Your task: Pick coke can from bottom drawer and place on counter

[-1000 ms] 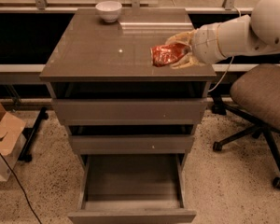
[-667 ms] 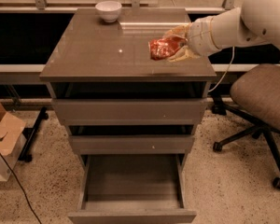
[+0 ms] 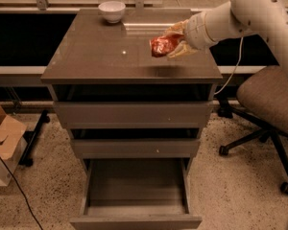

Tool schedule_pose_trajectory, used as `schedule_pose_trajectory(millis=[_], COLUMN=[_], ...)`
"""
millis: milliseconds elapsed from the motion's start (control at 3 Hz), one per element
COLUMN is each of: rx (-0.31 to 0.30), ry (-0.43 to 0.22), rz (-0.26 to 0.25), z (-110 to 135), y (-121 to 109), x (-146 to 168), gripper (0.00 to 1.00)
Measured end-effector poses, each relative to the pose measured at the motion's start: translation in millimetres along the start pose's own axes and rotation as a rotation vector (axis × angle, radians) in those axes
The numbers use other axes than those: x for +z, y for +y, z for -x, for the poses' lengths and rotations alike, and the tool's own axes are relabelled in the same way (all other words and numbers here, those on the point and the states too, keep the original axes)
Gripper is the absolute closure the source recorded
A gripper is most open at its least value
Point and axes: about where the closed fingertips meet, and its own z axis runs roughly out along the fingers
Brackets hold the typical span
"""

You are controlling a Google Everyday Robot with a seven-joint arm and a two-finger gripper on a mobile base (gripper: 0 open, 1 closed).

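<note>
My gripper reaches in from the right on a white arm and is shut on the coke can, a dented red-orange can lying sideways between the tan fingers. The can hangs a little above the right half of the counter, the glossy grey-brown cabinet top. The bottom drawer is pulled out at the foot of the cabinet and its inside shows nothing in it.
A white bowl stands at the counter's back left. Two slimmer drawers sit partly open above the bottom one. An office chair stands to the right. A cardboard box and a cable lie on the floor at left.
My gripper has carried the can leftward and a little farther back over the counter; the arm has swung up and in from the right.
</note>
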Motion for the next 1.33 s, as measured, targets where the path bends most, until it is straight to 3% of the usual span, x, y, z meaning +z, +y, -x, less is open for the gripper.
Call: schedule_pose_trajectory(millis=[333, 667, 1000, 1333], rx=[0.005, 0.008, 0.032, 0.031], ry=[-0.005, -0.049, -0.104, -0.105], rz=[0.034, 0.072, 0.081, 0.082], z=[-5, -4, -3, -2], y=[-6, -11, -12, -12], x=[19, 43, 58, 60], gripper=[0.81, 0.50, 0.27, 0.04])
